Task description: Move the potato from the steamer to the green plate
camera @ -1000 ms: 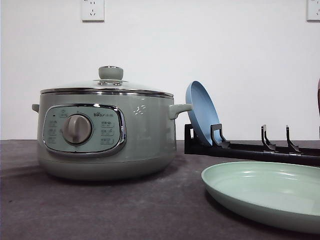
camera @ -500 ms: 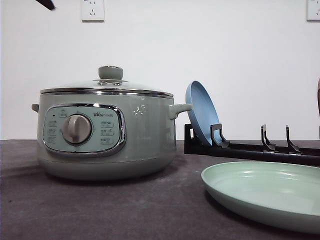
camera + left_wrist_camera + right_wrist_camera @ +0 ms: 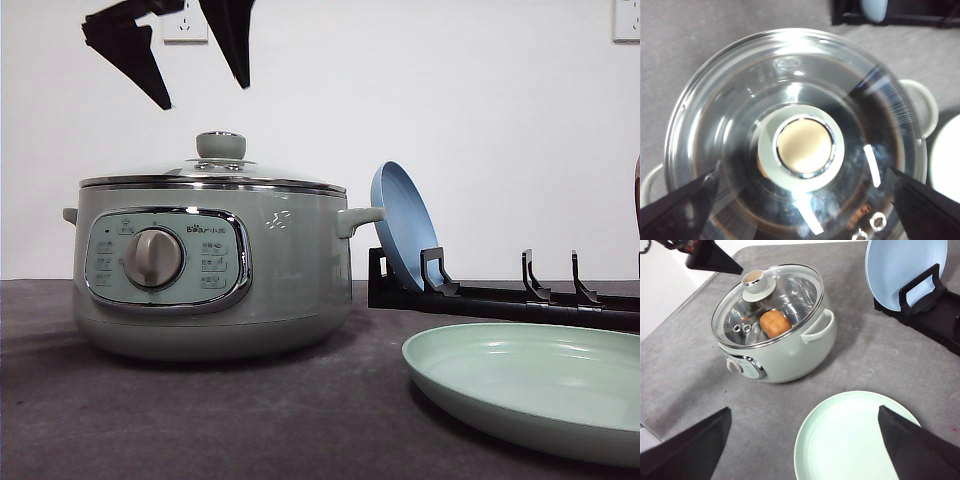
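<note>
Front view has the steamer (image 3: 212, 268) sitting on the dark table (image 3: 200, 420) with its glass lid (image 3: 213, 172) on, dial facing the camera. Right above the lid knob (image 3: 221, 145) hangs the left gripper (image 3: 205, 65), two black fingers spread wide, one on each side of the knob and clear of it, gripping nothing.

From the left wrist you look straight down on the knob (image 3: 801, 146), with a finger (image 3: 677, 202) in each lower corner, well apart. The glass is glary and a bit blurred there, so the orange-brown sliver beside the knob is probably the potato, hard to be sure.

Right wrist view settles it: the potato (image 3: 775, 323) lies inside the steamer (image 3: 775, 330) under the closed lid. The green plate (image 3: 855, 440) lies flat on the table near the steamer on its handle side, bare. The right gripper (image 3: 800, 460) is above the plate with its fingers spread far apart, holding nothing.

A blue plate (image 3: 402, 225) stands on edge in a black rack (image 3: 500, 295) behind the green plate (image 3: 530, 395), just beside the steamer's right handle.
</note>
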Motion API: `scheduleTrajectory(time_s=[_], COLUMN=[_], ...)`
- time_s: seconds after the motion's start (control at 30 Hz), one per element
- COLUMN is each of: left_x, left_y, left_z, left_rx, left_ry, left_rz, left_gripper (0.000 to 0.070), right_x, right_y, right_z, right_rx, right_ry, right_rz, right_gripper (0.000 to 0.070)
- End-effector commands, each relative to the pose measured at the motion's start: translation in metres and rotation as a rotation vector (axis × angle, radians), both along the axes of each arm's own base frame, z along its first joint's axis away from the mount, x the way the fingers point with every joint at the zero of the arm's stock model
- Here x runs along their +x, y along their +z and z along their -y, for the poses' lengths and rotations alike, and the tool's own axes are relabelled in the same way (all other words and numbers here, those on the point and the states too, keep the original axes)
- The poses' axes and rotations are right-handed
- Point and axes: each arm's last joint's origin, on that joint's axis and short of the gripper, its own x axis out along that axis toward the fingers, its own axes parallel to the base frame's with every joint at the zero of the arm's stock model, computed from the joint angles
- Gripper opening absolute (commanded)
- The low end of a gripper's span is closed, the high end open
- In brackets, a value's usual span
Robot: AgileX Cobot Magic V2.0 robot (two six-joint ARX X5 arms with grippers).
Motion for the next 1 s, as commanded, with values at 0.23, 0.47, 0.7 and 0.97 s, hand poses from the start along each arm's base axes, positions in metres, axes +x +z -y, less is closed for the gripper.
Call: scheduleTrajectory(time_s=[0.23, 0.47, 0.7, 0.97], left_x=[0.020, 0.028, 0.031, 0.033], left_y=[-0.020, -0.033, -0.033, -0.033], left_z=[0.019, 0.023, 0.024, 0.021], left_rx=[0.040, 0.056, 0.052, 0.054], left_ry=[-0.048, -0.050, -0.053, -0.053], left_rz=[0.002, -0.029, -0.014, -0.007], left_gripper=[0.0700, 0.0700, 0.0613, 0.0422], right_x=[0.001, 0.001, 0.001, 0.001], right_y=[0.002, 0.002, 0.004, 0.004], right_z=[-0.001, -0.001, -0.001, -0.001], right_rx=[-0.001, -0.016, -0.018, -0.027], right_ry=[0.009, 0.018, 0.021, 0.026], right_rz=[0.010, 0.024, 0.043, 0.052], right_gripper=[0.0577, 0.0577, 0.0577, 0.0577])
